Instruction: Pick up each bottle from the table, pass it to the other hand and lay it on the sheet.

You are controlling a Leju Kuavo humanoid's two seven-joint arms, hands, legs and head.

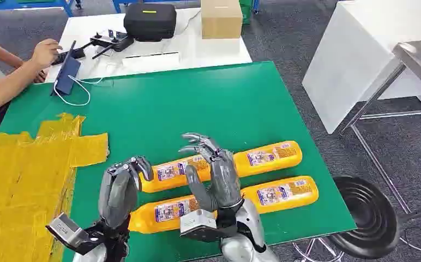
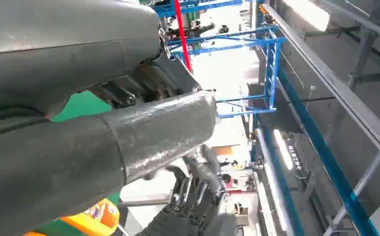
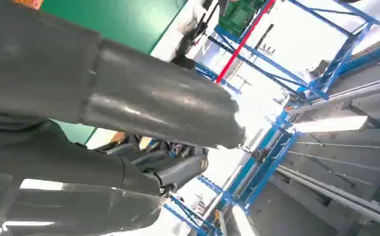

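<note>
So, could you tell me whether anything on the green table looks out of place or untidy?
Mainly the crumpled yellow sheet at the green table's left edge: it is wrinkled, ragged and hangs over the side. The four orange plastic bottles lie orderly in two rows, nothing spilled.

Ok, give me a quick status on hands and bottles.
Left hand and right hand raised, holding nothing. Four orange bottles on green table. Yellow sheet bare.
</note>
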